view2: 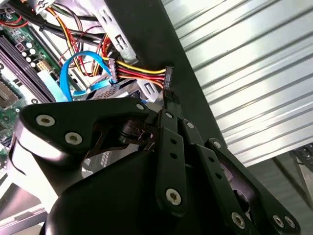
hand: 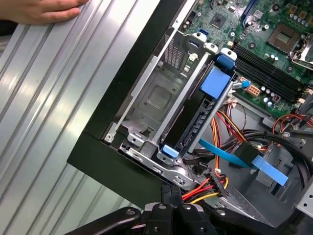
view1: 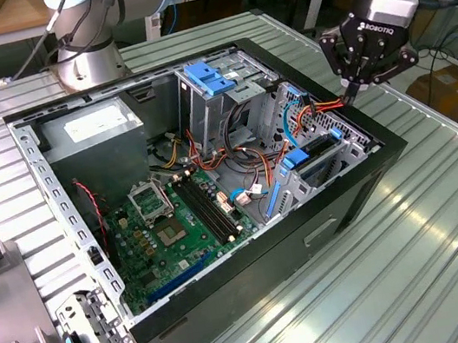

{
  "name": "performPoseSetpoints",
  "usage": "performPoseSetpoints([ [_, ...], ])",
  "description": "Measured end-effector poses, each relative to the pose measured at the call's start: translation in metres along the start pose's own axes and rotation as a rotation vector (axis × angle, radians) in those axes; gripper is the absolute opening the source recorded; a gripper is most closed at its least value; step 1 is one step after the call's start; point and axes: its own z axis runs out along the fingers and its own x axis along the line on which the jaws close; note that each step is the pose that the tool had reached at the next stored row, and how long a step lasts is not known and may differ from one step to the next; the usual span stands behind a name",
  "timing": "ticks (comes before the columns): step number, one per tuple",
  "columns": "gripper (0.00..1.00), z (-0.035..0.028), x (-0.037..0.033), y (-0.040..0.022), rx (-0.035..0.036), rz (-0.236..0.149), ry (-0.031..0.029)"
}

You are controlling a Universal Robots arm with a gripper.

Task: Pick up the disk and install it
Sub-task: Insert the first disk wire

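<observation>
The disk [view1: 320, 146] stands on edge in a slot of the lower drive cage at the open computer case's corner, on the exterior view's right. Its blue side rails show in the first wrist view, where the disk [hand: 194, 125] is a dark slab between the cage walls. My gripper [view1: 353, 87] hangs just above the case's rim beside that cage. It is shut on a black power connector [view2: 167, 78] with red, yellow and orange wires [hand: 205, 188] running back into the case. In both wrist views the gripper [view2: 171, 105] [hand: 168, 196] is above the case's black edge.
The case [view1: 340, 206] lies open on a ribbed metal table [view1: 454, 257] with the motherboard [view1: 176, 220], grey power supply [view1: 95, 132] and a blue bracket [view1: 212, 77] inside. A blue flat cable [hand: 230, 154] lies loose near the disk. A person's hand [hand: 44, 10] rests on the table.
</observation>
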Motion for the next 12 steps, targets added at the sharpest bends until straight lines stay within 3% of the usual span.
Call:
performPoseSetpoints([
  [5, 0.11, 0.0, 0.0, -0.0003, 0.0047, -0.083, 0.0005],
  [8, 0.11, 0.0001, 0.0005, -0.0012, 0.0101, -0.177, 0.001],
  [12, 0.11, 0.0001, 0.0008, -0.0048, 0.0117, -0.206, 0.0013],
])
